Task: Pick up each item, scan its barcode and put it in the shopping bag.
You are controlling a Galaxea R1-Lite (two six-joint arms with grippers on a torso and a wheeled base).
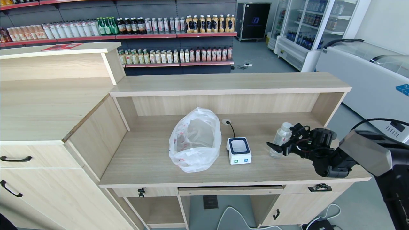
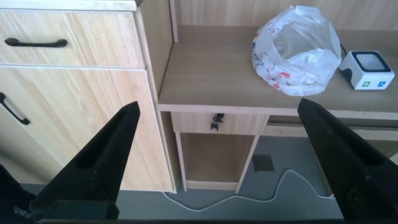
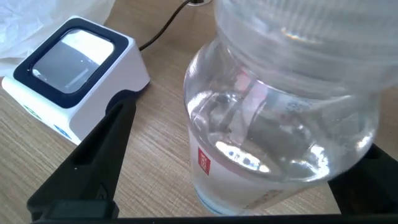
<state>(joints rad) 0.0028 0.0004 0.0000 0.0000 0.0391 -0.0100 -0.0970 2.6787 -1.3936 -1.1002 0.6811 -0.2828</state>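
Observation:
A clear plastic bottle (image 1: 281, 135) with a pale cap stands upright on the wooden counter (image 1: 143, 159), right of the scanner. My right gripper (image 1: 282, 138) is open around it, one finger on each side; in the right wrist view the bottle (image 3: 280, 124) sits between the fingers (image 3: 93, 168), with a gap on the scanner side. The white barcode scanner (image 1: 239, 150) faces up mid-counter. To its left lies the translucent white shopping bag (image 1: 195, 140), mouth open. My left gripper (image 2: 217, 168) hangs open and empty above counter height, left of the bag (image 2: 295, 50).
A raised ledge (image 1: 230, 83) runs behind and above the counter, with side walls at both ends. The scanner's cable (image 1: 231, 129) leads to a hole in the back. A taller cabinet with drawer handles (image 1: 16, 158) stands on the left. Shelves of drinks fill the background.

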